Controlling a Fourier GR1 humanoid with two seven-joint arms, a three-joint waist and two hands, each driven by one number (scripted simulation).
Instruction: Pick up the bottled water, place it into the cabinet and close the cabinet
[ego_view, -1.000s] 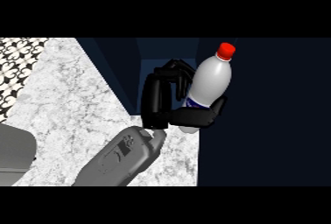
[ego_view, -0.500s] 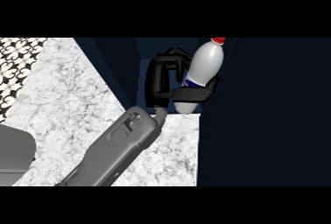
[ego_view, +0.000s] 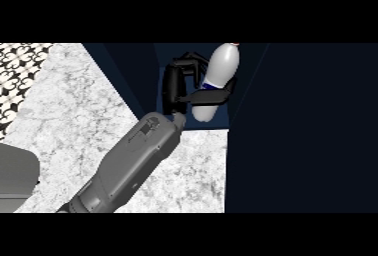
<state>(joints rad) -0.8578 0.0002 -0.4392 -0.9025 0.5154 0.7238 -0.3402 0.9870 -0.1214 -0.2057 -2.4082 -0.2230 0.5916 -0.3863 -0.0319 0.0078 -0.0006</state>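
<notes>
While my left hand (ego_view: 183, 87) curls its fingers and thumb round the bottled water (ego_view: 218, 80), I see the bottle upright inside the dark cabinet (ego_view: 295, 125) opening; its blue label band shows no writing I can read.

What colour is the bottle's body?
White, on the bottled water in the head view.

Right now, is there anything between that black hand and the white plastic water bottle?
Nothing. In the head view the black hand is curled right round the white plastic water bottle, thumb across its lower part, inside the dark cabinet opening.
</notes>
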